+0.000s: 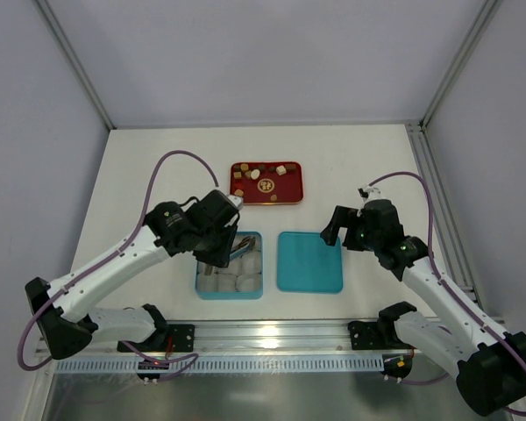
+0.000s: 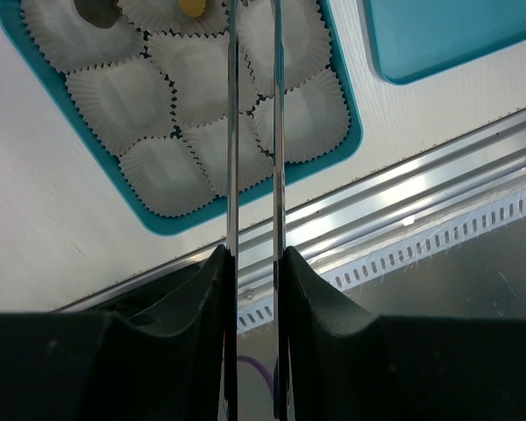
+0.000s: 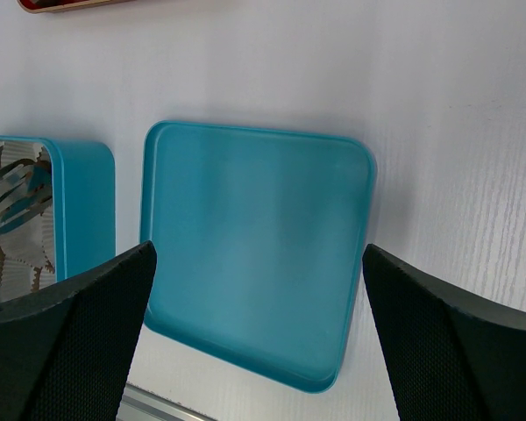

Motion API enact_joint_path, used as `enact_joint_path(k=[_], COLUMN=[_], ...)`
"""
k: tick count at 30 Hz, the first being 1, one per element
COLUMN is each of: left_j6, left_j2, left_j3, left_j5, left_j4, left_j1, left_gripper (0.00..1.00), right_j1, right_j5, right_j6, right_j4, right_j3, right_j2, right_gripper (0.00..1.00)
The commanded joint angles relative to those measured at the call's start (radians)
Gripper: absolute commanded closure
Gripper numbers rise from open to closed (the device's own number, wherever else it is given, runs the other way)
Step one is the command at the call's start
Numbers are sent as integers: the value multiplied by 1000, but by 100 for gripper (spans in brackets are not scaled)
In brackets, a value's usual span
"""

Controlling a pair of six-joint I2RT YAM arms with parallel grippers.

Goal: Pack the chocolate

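The chocolate (image 1: 256,173), several tiny brown, tan and cream pieces, lies in the red tray (image 1: 296,191) at the back. A dark piece (image 2: 96,9) and a tan piece (image 2: 193,6) sit in white paper cups (image 2: 171,96) in the teal box (image 1: 228,295). My left gripper (image 1: 223,244) hovers over that box. In the left wrist view it (image 2: 254,263) is shut on metal tweezers (image 2: 231,132) whose tips run out of view. My right gripper (image 1: 337,230) is open and empty above the teal lid (image 3: 254,254).
The teal lid (image 1: 309,261) lies flat to the right of the box (image 3: 83,210). An aluminium rail (image 1: 272,333) runs along the near table edge. Frame posts stand at the back corners.
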Motion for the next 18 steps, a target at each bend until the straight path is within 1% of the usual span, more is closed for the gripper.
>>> enact_joint_path(k=[1,6,10,18], left_j6=[1,-4,-4,-2], left_j2=[5,17,22,23], left_j3=[1,3,3,0], left_j5=[-20,-32,-34,-32], left_j4=[47,51,51,48], left_j1=[-4,-4,-4,-4], left_gripper=[77,75,71,68], right_j1=[4,4,4,3], right_j5=[4,2,1,-2], right_j6=[2,1,1,3], right_j4=[23,21,27,35], right_j3=[1,3,3,-2], right_j2=[-17,-17,-14,-9], right_gripper=[0,0,0,0])
